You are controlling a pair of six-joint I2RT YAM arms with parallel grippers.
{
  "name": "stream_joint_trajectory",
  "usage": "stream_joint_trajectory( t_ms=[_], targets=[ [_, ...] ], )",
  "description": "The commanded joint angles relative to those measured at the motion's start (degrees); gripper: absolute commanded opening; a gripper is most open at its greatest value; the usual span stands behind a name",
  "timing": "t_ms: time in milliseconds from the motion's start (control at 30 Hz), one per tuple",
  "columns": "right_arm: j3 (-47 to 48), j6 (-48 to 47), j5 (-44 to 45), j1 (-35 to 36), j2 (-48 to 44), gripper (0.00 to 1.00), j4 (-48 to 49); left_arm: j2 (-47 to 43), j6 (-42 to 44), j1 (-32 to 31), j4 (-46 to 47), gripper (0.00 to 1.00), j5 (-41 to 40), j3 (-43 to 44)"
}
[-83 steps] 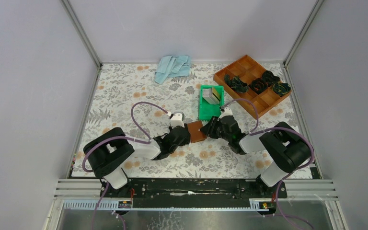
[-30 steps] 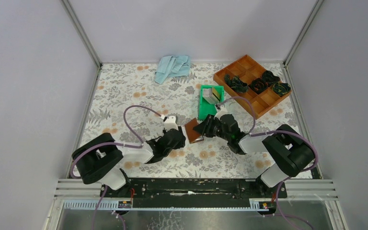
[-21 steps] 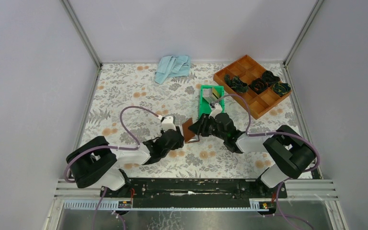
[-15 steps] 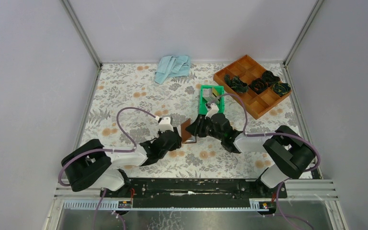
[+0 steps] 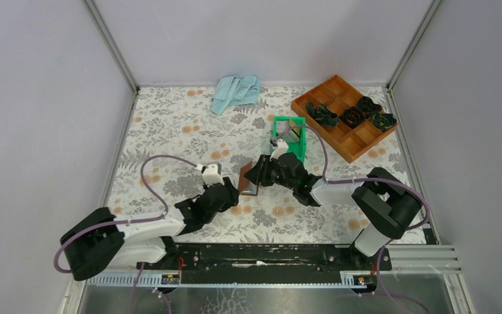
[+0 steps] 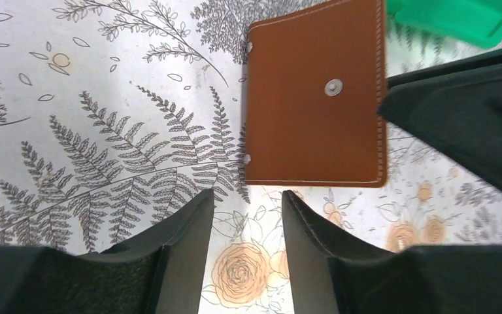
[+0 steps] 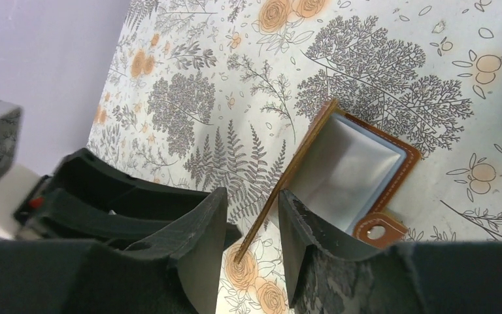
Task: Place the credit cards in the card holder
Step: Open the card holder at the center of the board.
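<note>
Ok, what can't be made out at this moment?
- Thin plastic credit cards in the green plastic bin: top view, too small to count.
- Square brown leather card holder: right wrist view, the right end effector covers its near part, so that part is unseen.
- Right wrist view: whether those fingers touch the holder's raised flap is unclear.
- Left wrist view: the bin is cut off by the top edge.

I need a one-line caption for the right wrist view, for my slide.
Right gripper straddles the raised flap of the open card holder.
</note>
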Motion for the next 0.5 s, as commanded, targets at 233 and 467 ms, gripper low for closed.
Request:
stream_joint_trajectory(
  t_ms=[233,467],
  targets=[
    [5.5,-0.8,1.4,1.5,4.1,0.42,0.2,-10.9,-0.8,-1.9,-3.1,0.64,-1.6,-3.8],
    [7.5,-0.7,1.7,1.8,4.5,0.39,-1.8,-7.9,-1.0,-5.8,-2.4,0.65,-4.5,-2.4]
  ],
)
